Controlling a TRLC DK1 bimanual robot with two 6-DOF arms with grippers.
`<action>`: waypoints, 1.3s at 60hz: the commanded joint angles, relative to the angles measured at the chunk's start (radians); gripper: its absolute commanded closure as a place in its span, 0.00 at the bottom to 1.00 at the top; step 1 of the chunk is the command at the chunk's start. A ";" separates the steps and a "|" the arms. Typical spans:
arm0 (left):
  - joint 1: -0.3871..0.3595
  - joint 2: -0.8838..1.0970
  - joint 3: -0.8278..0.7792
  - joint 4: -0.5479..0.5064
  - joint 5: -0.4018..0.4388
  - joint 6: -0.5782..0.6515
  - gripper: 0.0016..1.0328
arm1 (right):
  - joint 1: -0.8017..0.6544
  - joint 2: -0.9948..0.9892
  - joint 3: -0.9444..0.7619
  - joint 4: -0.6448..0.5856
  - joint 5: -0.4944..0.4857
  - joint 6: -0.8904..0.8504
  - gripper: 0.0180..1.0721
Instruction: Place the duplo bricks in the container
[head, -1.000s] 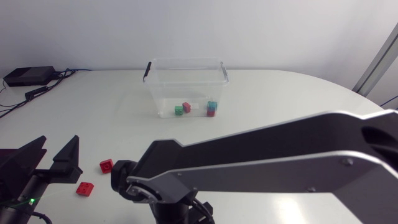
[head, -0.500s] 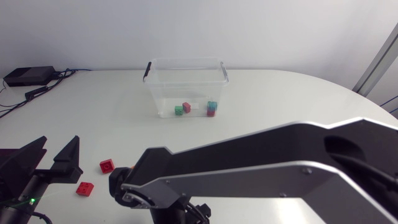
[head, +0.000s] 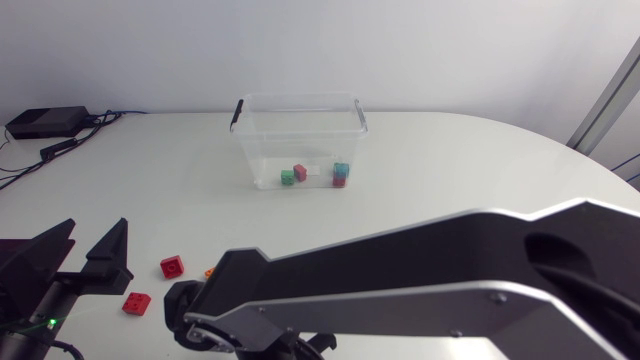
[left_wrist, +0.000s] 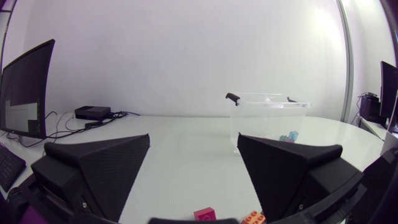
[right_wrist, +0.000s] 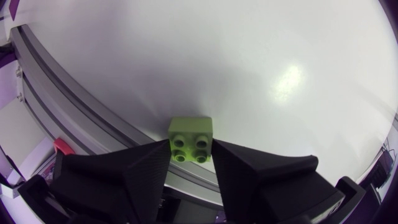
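Now, the green brick (right_wrist: 190, 138) is straddled by the right end effector (right_wrist: 191, 144); whether it is gripped cannot be told.

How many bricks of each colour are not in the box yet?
Red bricks: 2
Orange brick: 1
Green brick: 1
Total: 4

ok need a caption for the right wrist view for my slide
Right gripper straddling a green duplo brick close to the edge of the table
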 joint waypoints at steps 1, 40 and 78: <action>0.000 0.000 -0.012 -0.008 0.001 -0.003 0.05 | 0.010 -0.008 -0.019 0.009 0.020 0.013 0.66; -0.029 -0.022 -0.010 -0.007 0.001 -0.002 0.09 | -0.378 -0.225 0.247 0.098 0.250 -0.022 0.71; -0.029 -0.003 0.072 -0.088 -0.001 0.017 0.12 | -0.682 0.147 0.928 0.170 0.313 -0.180 0.71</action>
